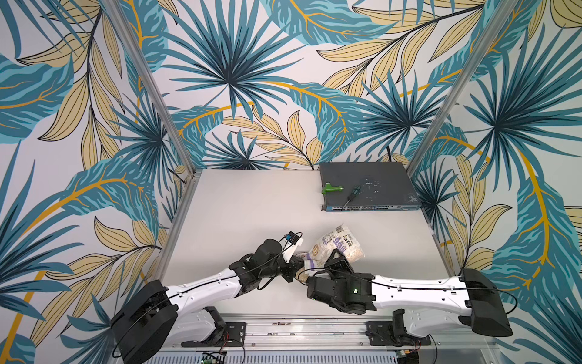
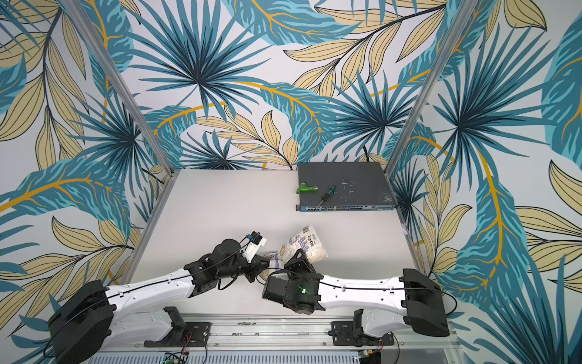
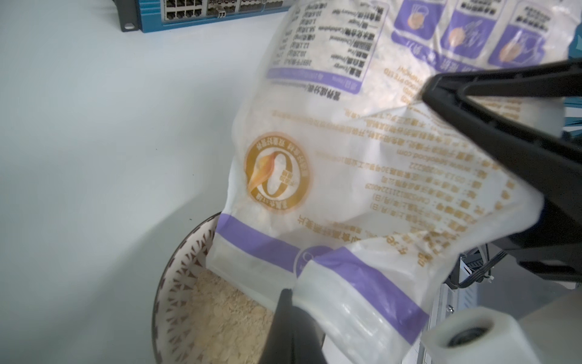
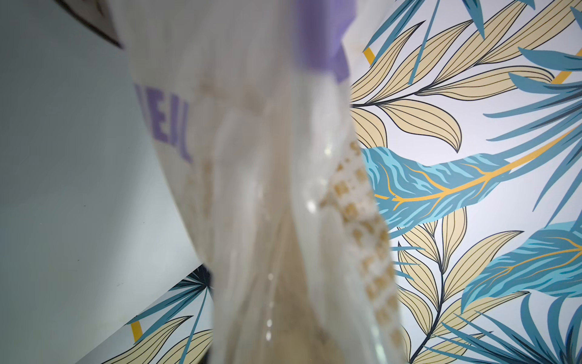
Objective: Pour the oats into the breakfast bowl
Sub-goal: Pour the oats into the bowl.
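The oats bag (image 1: 333, 244) (image 2: 299, 244), clear plastic with purple bands, hangs tilted between my two arms. Its mouth points down into the breakfast bowl (image 3: 176, 283), which holds a layer of pale flakes (image 3: 220, 315). Only slivers of the bowl (image 1: 302, 277) (image 2: 264, 277) show under the arms in both top views. My left gripper (image 3: 288, 299) (image 1: 297, 263) is shut on the bag's mouth edge. My right gripper (image 1: 335, 257) is shut on the bag higher up, and its black fingers (image 3: 504, 132) press the plastic. The bag (image 4: 267, 189) hides the right gripper's own fingers in its wrist view.
A dark network switch (image 1: 368, 186) (image 3: 204, 12) lies at the table's back right, with a green tool (image 1: 330, 189) and a screwdriver (image 1: 352, 195) on it. Patterned walls and metal posts close in the sides. The arms' mounting rail (image 1: 299, 334) runs along the front.
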Available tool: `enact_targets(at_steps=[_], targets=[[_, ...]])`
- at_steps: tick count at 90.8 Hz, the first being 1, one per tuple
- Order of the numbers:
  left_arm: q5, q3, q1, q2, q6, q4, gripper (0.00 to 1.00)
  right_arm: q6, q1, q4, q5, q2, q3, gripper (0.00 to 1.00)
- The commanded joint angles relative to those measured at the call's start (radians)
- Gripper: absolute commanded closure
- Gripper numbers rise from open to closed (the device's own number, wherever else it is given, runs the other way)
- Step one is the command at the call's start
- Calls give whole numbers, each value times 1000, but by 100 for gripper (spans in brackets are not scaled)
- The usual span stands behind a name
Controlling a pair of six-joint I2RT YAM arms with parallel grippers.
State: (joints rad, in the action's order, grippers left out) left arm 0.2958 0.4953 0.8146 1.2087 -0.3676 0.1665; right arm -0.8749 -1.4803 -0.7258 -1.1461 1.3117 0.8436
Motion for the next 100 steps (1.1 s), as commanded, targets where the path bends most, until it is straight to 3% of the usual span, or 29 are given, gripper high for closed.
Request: enact_targets(at_steps=[1,48,68,86,100], targets=[[-130,-10,-26,-8,-4,-47,100,-1,-12,-60,-128,-65,-16,100],[-188,-9,-26,-1,-36,-24,100,2,-12,-72,-137,-77,-12,100],[-131,11,-9,53,-58,-11,100,-18,-12,-45,-136,-65,-4,100],[-240,-9,-6,-51,-7,-39,100,7,-12,-73,-136,-72,-9,100],[-244,-45,-6,-96,-28,-45,100,8,-12,-75,-129,-80,-18,100]])
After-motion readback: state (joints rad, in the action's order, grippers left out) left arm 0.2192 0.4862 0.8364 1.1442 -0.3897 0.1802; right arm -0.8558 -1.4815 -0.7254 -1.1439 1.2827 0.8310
